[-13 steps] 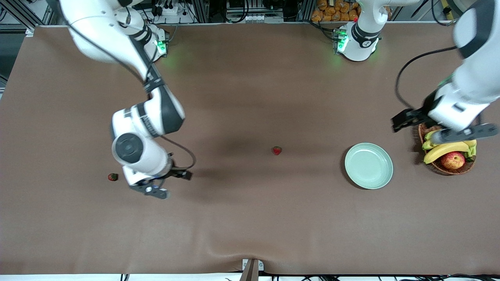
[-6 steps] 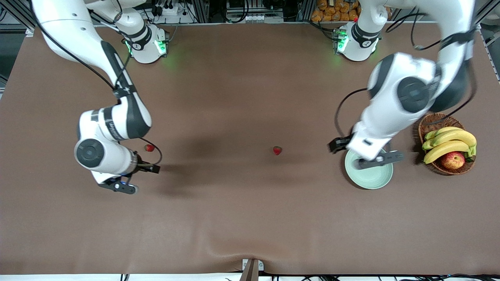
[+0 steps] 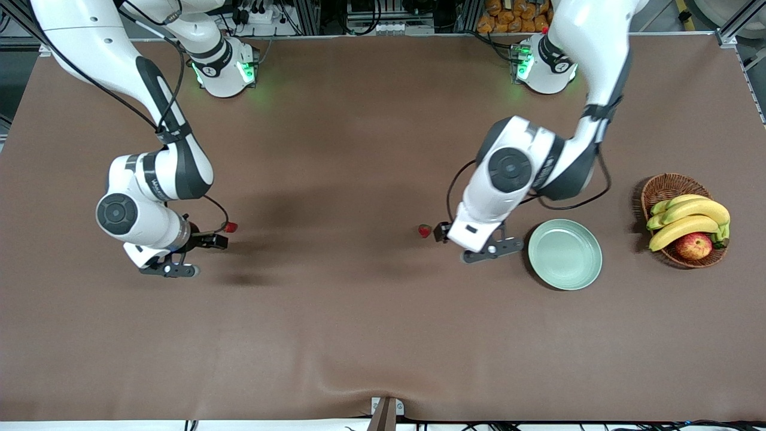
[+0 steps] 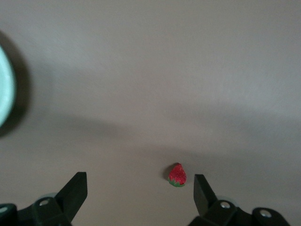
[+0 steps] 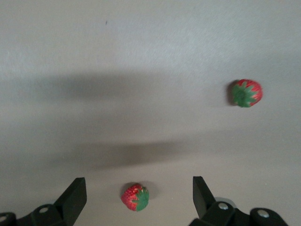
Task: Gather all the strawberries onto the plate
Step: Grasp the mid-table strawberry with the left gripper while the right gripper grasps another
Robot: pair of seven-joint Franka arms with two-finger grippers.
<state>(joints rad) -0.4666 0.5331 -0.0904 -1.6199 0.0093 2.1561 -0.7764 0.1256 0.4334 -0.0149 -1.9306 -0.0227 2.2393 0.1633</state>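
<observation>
Three strawberries lie on the brown table. One strawberry lies mid-table, beside the pale green plate. My left gripper hangs open above the table between them. In the left wrist view that strawberry shows below my left gripper, close to one finger. My right gripper hangs open toward the right arm's end. Below my right gripper a strawberry shows midway between the fingers; it is visible in the front view. The third strawberry lies nearby.
A wicker basket with bananas and an apple stands beside the plate at the left arm's end. The plate's rim shows at the edge of the left wrist view.
My left arm swept from over the basket, across the plate, to beside the middle strawberry. My right arm shifted toward its own end of the table and now covers a strawberry there.
</observation>
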